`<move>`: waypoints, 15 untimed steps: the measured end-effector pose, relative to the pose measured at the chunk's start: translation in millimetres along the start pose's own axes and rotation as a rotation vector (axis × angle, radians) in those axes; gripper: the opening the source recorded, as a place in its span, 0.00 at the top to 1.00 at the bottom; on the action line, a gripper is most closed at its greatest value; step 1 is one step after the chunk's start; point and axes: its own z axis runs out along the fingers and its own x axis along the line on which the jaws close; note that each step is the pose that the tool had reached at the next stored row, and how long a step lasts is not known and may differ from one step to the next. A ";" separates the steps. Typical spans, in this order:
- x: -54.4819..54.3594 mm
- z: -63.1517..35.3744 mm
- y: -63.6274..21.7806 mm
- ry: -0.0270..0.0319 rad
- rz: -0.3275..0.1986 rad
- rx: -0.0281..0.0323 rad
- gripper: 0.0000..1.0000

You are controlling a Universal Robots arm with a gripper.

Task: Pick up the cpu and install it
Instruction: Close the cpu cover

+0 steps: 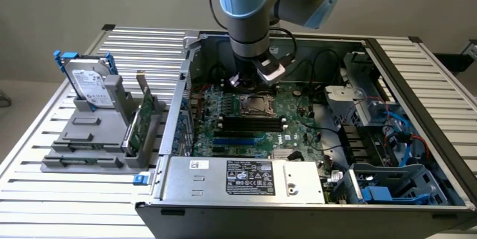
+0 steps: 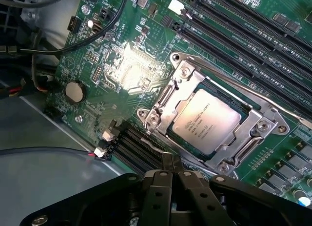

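Already the cpu [image 2: 207, 119] sits in its socket [image 2: 214, 116] on the motherboard [image 2: 122, 70]; my gripper [image 2: 170, 176] hovers just beside it, fingers together and empty. Install looks nearly done; securing the frame probably remains.

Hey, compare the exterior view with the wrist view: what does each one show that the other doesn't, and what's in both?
Exterior view alone: the big silver hard drive with white label upright in a grey holder beside the open black computer case, and the grey-blue robot arm.

Wrist view alone: printed text on the small square silvery cpu, seated under the metal socket frame.

Both: the green motherboard and socket.
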 end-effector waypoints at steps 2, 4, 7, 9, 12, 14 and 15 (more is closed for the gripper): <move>-1.1 -1.5 -0.7 -0.0022 0.001 0.0013 0.89; -3.5 -2.8 -2.1 -0.0030 0.001 0.0015 0.89; -6.5 -4.3 -4.2 -0.0042 0.001 0.0022 0.89; -7.4 -6.0 -5.4 -0.0043 0.001 0.0025 0.89; -7.5 -10.9 -6.9 -0.0041 0.001 0.0028 0.89; -8.1 -12.9 -7.6 -0.0046 0.001 0.0029 0.89; -8.4 -13.9 -8.1 -0.0051 0.002 0.0032 0.89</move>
